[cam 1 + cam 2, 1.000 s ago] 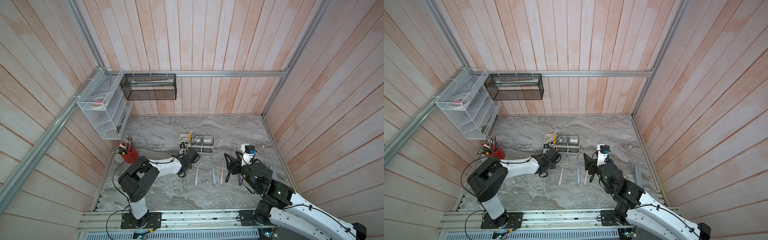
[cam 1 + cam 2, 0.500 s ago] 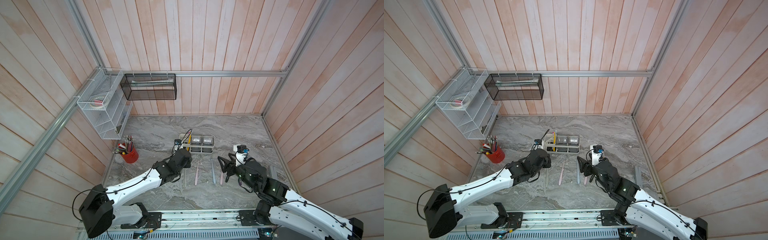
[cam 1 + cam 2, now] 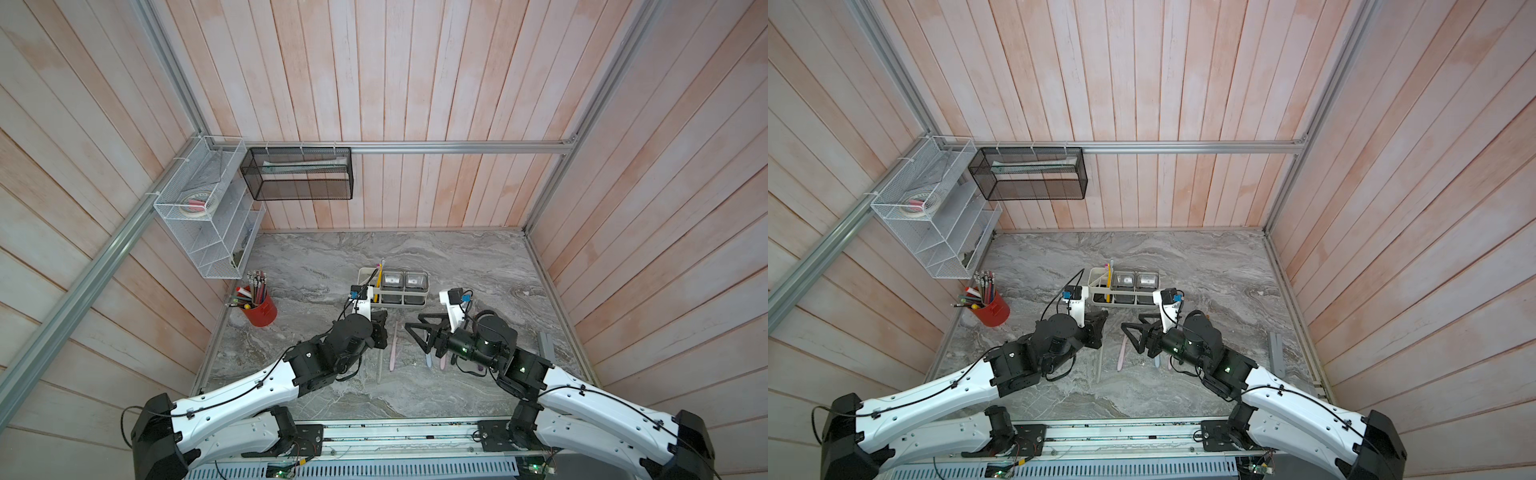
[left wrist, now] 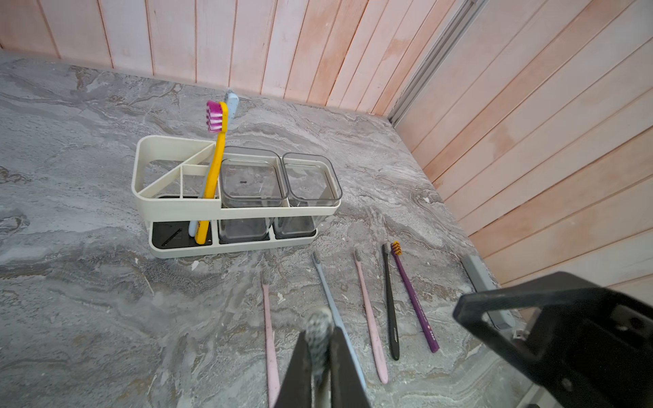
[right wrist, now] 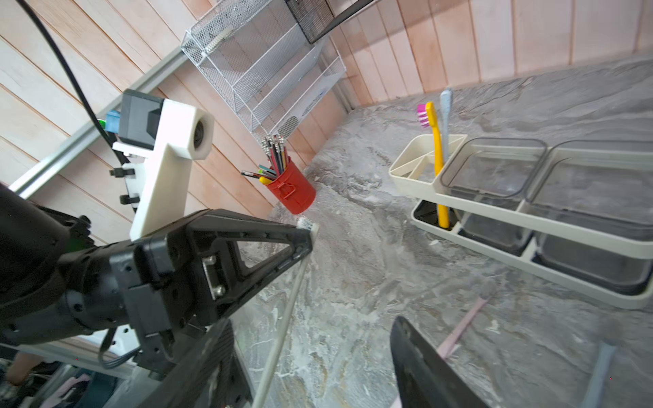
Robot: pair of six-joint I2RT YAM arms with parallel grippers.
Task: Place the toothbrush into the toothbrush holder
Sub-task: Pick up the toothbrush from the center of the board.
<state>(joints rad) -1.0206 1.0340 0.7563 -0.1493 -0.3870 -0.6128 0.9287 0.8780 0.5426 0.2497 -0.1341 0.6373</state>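
Note:
My left gripper (image 4: pixel 319 332) is shut on the head of a white toothbrush (image 5: pixel 282 318) with grey bristles. The handle slants down from the fingertips toward the table in both top views (image 3: pixel 379 365) (image 3: pixel 1099 365). The left gripper (image 3: pixel 379 326) hangs just in front of the toothbrush holder (image 3: pixel 419 301), a white caddy (image 4: pixel 240 212) with two clear cups. A yellow toothbrush (image 4: pixel 215 159) and a blue one stand in its slotted end. My right gripper (image 3: pixel 415 345) (image 5: pixel 312 339) is open and holds nothing, close to the right of the held toothbrush.
Several loose toothbrushes lie on the marble in front of the holder: pink (image 4: pixel 268 335), light blue (image 4: pixel 327 286), pink (image 4: pixel 367 311), black (image 4: pixel 390 307), purple (image 4: pixel 413 296). A red cup of pencils (image 3: pixel 259 307) stands at the left wall under a wire shelf (image 3: pixel 208 224).
My right gripper has moved left, closer to the left gripper and the toothbrush in it. The left arm has stretched out from its folded pose while its gripper stays shut near the holder.

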